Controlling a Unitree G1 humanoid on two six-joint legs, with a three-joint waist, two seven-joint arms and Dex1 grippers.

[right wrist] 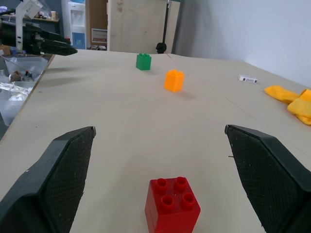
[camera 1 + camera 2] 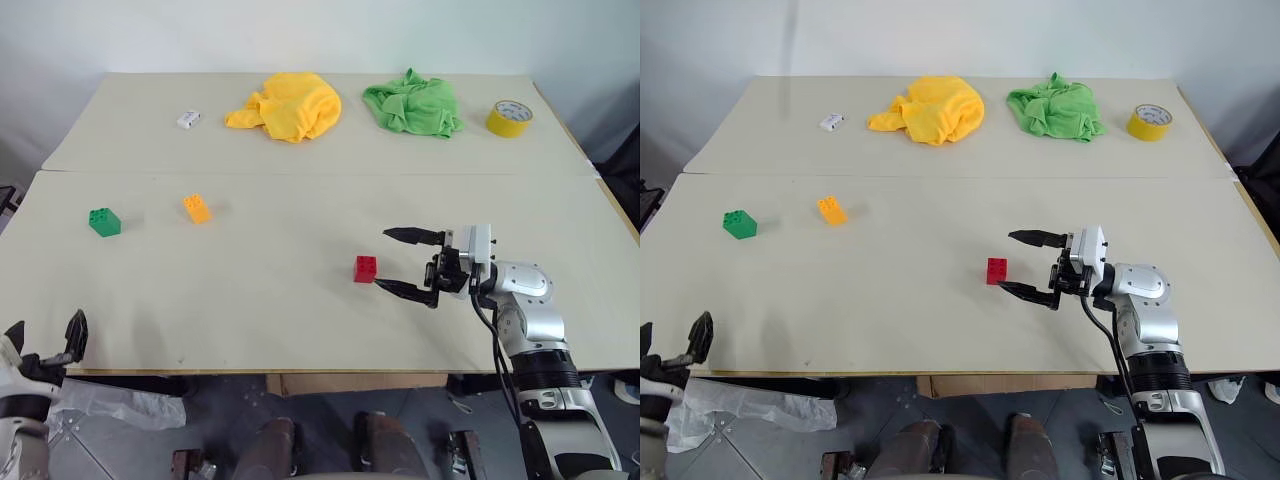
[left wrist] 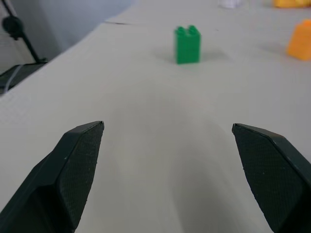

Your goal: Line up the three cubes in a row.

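Nearest to me, my left end effector [image 2: 45, 342] hangs spread open at the surface's [image 2: 300, 320] front left edge, well apart from the green cube [image 2: 104, 222]. My right end effector [image 2: 408, 263] stands open too, empty, the red cube [image 2: 366, 268] just beside its fingertips. I count three cubes, the orange-yellow cube [image 2: 197, 208] near the green; two crumpled cloths; one tape roll [image 2: 509, 118]; one white block [image 2: 188, 119].

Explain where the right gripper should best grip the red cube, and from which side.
Grip the red cube across its two flat side walls, below the studs. Approach level from its right, where the open right gripper already faces it; the cube stands upright and apart from everything else.
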